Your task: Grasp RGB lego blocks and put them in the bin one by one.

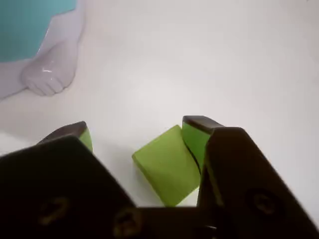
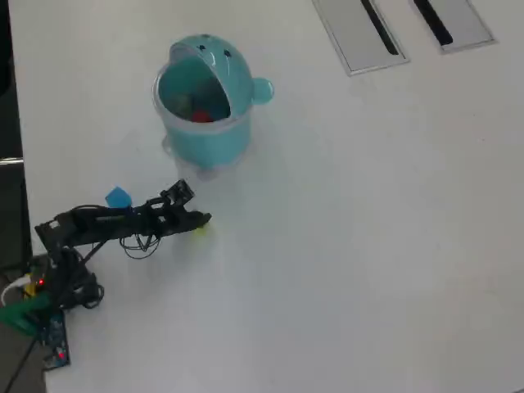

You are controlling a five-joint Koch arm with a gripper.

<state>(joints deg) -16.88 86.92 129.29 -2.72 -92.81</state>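
1. Down low over the white table (image 2: 352, 246), the end effector (image 1: 137, 134) sits with its jaws spread wide in the wrist view, the green-tipped left finger (image 1: 82, 133) well apart from the right finger (image 1: 197, 137).
2. Between the jaws lies the green block (image 1: 167, 167), turned at an angle to them; it touches or nearly touches the right finger, with a clear gap on its left side. Nothing is clamped; the block rests on the table.
3. From overhead, the arm (image 2: 115, 223) reaches to the right from its base at the left edge, and only a sliver of the green block (image 2: 200, 232) shows just under the end effector (image 2: 203, 219).
4. Just above the arm in the overhead view lies the blue block (image 2: 119, 196), beside the arm's middle; whether it touches the arm cannot be told.
5. Further up in that view stands the bin (image 2: 205, 135), upright, its opening facing the camera, near the end effector but apart from it. Something red (image 2: 201, 115) lies inside it; its shape is too blurred to tell.
6. At the top left of the wrist view the bin's turquoise wall (image 1: 25, 27) and a pale rounded foot (image 1: 50, 74) show, well apart from the green block.
7. Two grey slotted panels (image 2: 360, 33) sit in the table at the overhead view's upper right.
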